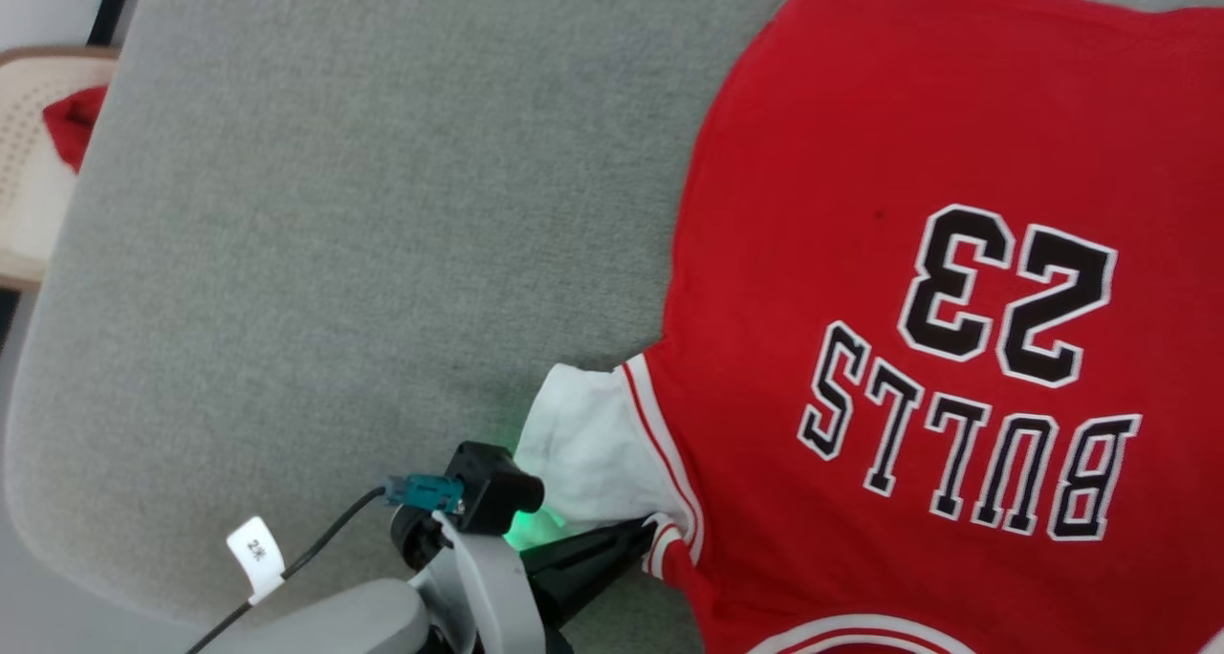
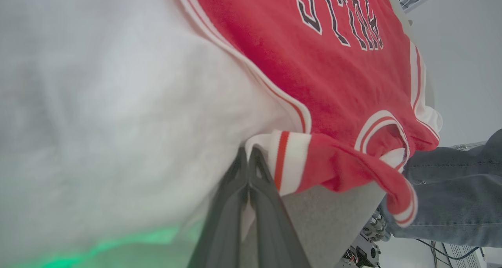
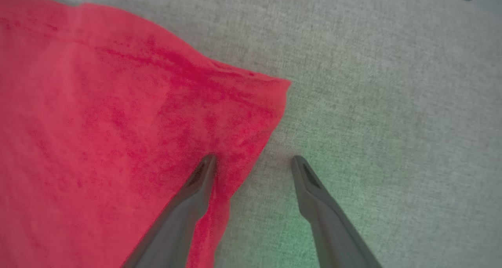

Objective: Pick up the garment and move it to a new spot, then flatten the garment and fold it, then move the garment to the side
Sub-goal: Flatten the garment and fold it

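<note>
Left gripper (image 2: 248, 154): fingers pressed together, clamped on the shirt (image 2: 313, 64) at its white sleeve (image 1: 588, 453), right beside the striped cuff (image 2: 288, 162). The sleeve bunches just past the fingertips. Beyond it the red body with black lettering lies flat on the gray table (image 1: 335, 205). Right gripper (image 3: 253, 162): fingers apart, gripping nothing, one tip on the shirt's red corner, the other over bare table. Farther off, a person's jeans (image 2: 451, 189) are at the table edge. A small red cloth (image 1: 72, 123) lies past the table.
</note>
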`<state>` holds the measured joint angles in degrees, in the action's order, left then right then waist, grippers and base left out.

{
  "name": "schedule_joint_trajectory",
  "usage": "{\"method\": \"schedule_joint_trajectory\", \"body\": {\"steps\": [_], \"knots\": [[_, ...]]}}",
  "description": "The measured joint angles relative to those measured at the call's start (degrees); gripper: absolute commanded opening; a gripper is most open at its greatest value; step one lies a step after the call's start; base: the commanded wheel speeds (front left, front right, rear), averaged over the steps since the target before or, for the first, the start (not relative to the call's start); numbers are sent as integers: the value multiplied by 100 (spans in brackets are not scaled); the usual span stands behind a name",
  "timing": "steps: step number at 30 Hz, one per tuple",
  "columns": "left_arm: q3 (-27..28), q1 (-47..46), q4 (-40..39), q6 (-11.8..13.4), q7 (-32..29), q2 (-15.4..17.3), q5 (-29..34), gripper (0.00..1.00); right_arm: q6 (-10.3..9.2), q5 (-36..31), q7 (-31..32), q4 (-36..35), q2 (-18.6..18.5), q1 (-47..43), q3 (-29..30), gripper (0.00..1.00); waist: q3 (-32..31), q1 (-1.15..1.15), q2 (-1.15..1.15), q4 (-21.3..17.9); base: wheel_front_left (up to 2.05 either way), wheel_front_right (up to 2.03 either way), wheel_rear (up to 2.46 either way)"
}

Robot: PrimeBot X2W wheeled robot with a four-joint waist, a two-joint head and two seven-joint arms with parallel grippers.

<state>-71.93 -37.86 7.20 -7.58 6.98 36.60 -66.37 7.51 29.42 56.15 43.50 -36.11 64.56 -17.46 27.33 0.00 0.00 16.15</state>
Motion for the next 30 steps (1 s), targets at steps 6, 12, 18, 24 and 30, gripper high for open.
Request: {"method": "schedule_joint_trajectory", "body": {"steps": [6,12,18,24,30], "knots": [[12,-66,27,-37,160,-94,-19,0,-2,-23,-209,141,-45,189,87,0,222,0,0,173,0,0,0],[156,9,194,-56,461,-115,-180,0,-2,269,-582,129,53,48,120,0,142,0,0,128,0,0,0],[324,216,309,-31,617,141,-375,0,-2,1058,-603,-798,-288,-777,-355,0,-166,0,0,-68,0,0,0],[489,514,352,82,702,398,-514,0,-1,1912,-468,-2163,-926,-2081,-542,0,-563,0,0,-403,0,0,0],[613,749,263,258,740,582,-580,0,-1,2317,-489,-3398,-1377,-3668,-486,0,-895,0,0,-803,0,0,0]]}}
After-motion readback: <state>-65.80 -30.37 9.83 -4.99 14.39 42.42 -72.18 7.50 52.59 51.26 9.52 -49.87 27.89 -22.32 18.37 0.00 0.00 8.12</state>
